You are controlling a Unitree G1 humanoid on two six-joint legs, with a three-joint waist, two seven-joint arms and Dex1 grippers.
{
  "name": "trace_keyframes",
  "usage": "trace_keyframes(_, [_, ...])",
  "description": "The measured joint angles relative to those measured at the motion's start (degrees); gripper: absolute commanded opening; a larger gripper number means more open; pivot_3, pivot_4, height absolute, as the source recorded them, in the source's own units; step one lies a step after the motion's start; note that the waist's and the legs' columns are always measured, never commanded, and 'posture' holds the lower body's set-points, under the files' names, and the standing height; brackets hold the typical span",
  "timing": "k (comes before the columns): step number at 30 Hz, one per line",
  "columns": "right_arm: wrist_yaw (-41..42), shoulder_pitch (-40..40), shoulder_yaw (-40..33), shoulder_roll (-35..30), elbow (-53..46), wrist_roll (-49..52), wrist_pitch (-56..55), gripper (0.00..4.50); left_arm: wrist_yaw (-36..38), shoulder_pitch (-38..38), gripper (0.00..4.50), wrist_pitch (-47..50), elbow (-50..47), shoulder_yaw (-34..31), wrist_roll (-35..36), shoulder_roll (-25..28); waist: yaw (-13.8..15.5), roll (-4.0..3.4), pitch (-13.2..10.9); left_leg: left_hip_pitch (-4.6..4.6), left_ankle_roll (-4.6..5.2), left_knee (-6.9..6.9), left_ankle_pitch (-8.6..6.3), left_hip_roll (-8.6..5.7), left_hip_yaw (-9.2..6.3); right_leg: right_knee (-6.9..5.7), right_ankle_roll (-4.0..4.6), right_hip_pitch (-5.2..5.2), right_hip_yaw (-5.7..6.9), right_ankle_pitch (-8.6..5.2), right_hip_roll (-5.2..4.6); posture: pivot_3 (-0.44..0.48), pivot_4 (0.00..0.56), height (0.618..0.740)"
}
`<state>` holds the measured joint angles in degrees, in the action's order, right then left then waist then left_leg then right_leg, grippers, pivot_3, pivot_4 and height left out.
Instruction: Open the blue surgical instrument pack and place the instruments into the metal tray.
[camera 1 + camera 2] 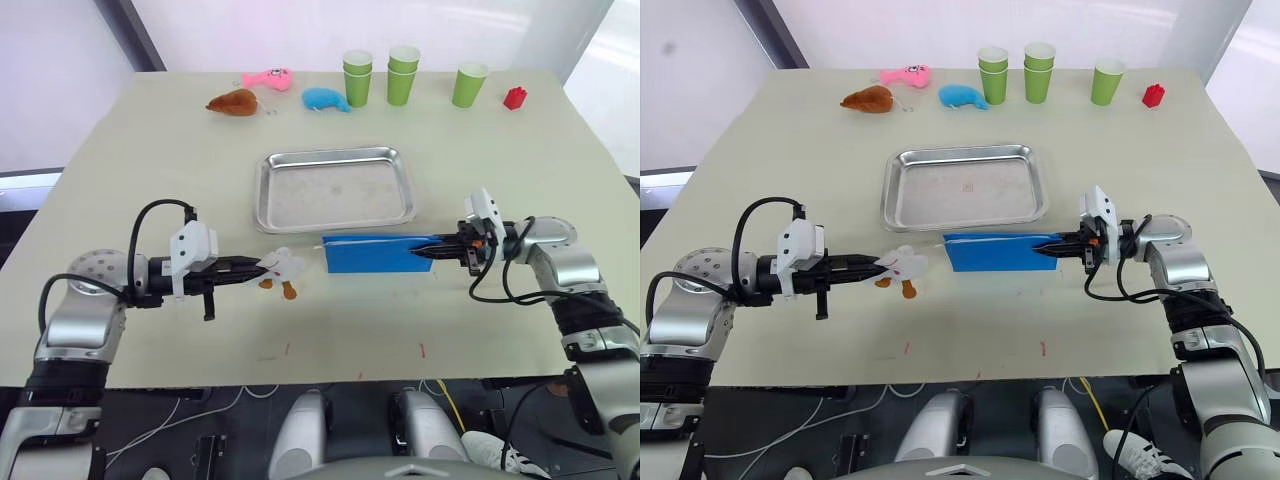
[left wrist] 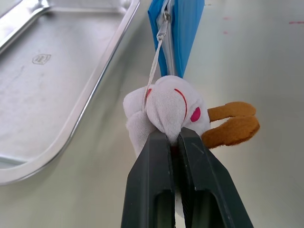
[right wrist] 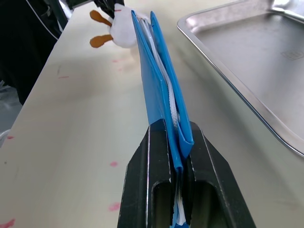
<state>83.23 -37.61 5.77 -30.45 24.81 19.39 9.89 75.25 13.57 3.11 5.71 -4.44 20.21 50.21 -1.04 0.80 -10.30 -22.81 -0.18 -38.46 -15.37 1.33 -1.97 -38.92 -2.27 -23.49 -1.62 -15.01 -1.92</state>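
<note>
The blue surgical instrument pack (image 1: 375,254) hangs closed above the table just in front of the metal tray (image 1: 335,192), which holds nothing. My right gripper (image 1: 428,250) is shut on the pack's right end, its fingers (image 3: 142,190) clamping the folded edge (image 3: 159,90). My left gripper (image 1: 258,266) is shut on a small white plush duck (image 1: 283,267) with orange feet. A thin cord joins the duck (image 2: 168,107) to the zipper pull (image 2: 165,19) at the pack's left end. The instruments are hidden inside the pack.
Along the far edge stand several green cups (image 1: 357,78) and a red block (image 1: 515,97). Brown (image 1: 234,102), pink (image 1: 268,78) and blue (image 1: 326,99) plush toys lie beside them. The table's front edge runs close below both arms.
</note>
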Motion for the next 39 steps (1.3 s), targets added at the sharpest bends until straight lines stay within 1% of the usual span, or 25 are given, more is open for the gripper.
trace_keyframes(4, [-0.1,0.6,-0.3,0.6,-1.7,2.1,2.1,0.0,-0.5,-1.2,0.01,-1.3,0.5,2.3,-2.1,-0.5,0.0,0.0,0.0,0.0,0.0,0.0,0.0,0.0,-0.02,-0.01,0.0,0.0,0.01,0.0,0.0,0.0,0.15,0.74])
trace_keyframes(12, [-3.0,0.6,-5.3,2.1,-5.9,10.1,11.6,0.0,-1.4,-1.1,0.01,-1.6,0.7,2.6,-2.1,-1.1,0.2,0.0,0.0,0.0,0.0,-0.01,0.0,-0.01,-0.03,-0.02,0.0,0.01,0.01,0.0,-0.02,0.0,0.15,0.74])
trace_keyframes(13, [-4.2,0.7,-6.4,3.2,-7.0,12.2,14.5,0.0,-1.3,-0.9,0.01,-2.0,0.8,2.7,-2.1,-1.1,0.2,0.0,0.0,0.0,0.0,0.0,0.0,0.0,-0.04,-0.03,0.0,0.01,0.02,0.0,-0.01,0.0,0.15,0.74])
trace_keyframes(16, [-6.3,1.2,-7.3,4.8,-8.5,15.2,18.2,0.0,-1.2,-0.8,0.01,-2.3,1.1,2.8,-2.1,-1.1,0.2,0.0,0.0,0.0,0.0,0.0,0.0,0.0,-0.03,-0.03,0.0,0.01,0.02,0.0,-0.01,0.0,0.15,0.74])
trace_keyframes(20, [-7.7,1.3,-8.1,5.3,-9.4,16.4,19.5,0.0,-1.0,-0.7,0.01,-2.4,1.3,2.8,-2.1,-1.1,0.2,0.0,0.0,0.0,0.0,0.0,0.0,-0.01,-0.02,-0.02,0.0,0.01,0.01,0.0,-0.02,0.0,0.15,0.74])
trace_keyframes(21, [-7.4,1.5,-7.9,4.9,-9.7,15.8,18.4,0.0,-0.8,-0.6,0.01,-2.4,1.4,2.8,-2.1,-1.0,0.2,0.0,0.0,0.0,0.0,0.0,0.0,-0.01,-0.03,-0.02,0.0,0.0,0.02,0.0,-0.02,0.0,0.15,0.74])
trace_keyframes(24, [-5.2,2.1,-5.5,2.0,-9.5,9.7,10.2,0.0,0.2,-0.2,0.01,-3.0,2.6,2.9,-2.4,0.4,0.1,0.0,0.0,0.0,0.0,0.0,0.0,-0.01,-0.03,-0.01,-0.01,0.0,0.03,0.0,0.0,0.0,0.15,0.74])
trace_keyframes(26, [-4.1,2.3,-4.1,2.1,-8.4,7.2,5.9,0.0,1.1,1.1,0.01,-4.1,3.9,3.3,-3.5,1.8,-0.3,0.0,0.0,0.02,0.0,0.0,0.0,0.01,-0.02,-0.04,0.0,0.0,0.01,0.0,0.04,0.0,0.15,0.74])
trace_keyframes(32, [-3.8,2.3,-1.4,4.2,-8.1,4.5,0.7,0.0,2.7,5.2,0.01,-6.9,9.1,3.3,-6.3,5.1,-1.3,-0.01,0.0,0.02,0.0,0.02,0.0,0.04,-0.01,-0.03,0.0,-0.02,0.0,0.0,0.07,0.0,0.15,0.74])
trace_keyframes(39, [-4.0,2.3,0.5,5.4,-7.9,3.2,-2.7,0.0,8.0,5.5,0.01,-4.3,9.7,3.3,-5.4,9.5,-1.3,-0.02,0.0,-0.04,0.0,0.02,0.0,0.03,-0.01,0.01,0.0,-0.03,0.01,0.0,0.04,0.0,0.15,0.74])
